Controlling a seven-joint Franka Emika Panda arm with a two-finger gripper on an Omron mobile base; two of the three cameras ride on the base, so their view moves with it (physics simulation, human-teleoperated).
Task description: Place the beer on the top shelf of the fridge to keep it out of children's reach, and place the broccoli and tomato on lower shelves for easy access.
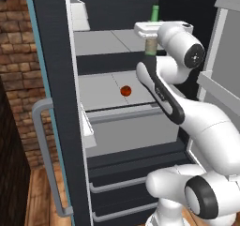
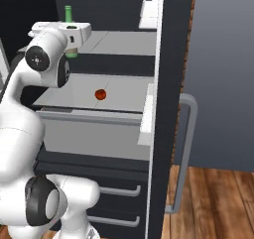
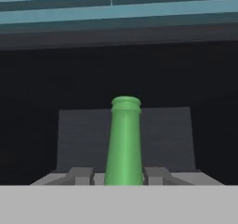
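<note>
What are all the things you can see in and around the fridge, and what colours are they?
beer: one, green glass bottle with a pale label, upright in front of the upper grey shelf, neck between the gripper's fingers.
tomato: one, red-orange, alone on the shelf below.
fridge: one, dark charcoal, open, with grey shelves, grey drawers low down and a teal-edged door.
door handles: two, curved grey bars, one on each open door.
brick wall: one, reddish brown, at the left of the left base view.
wooden floor: brown planks, beside the fridge.
gripper: one, white hand with dark fingertips, shut on the beer's neck.
</note>
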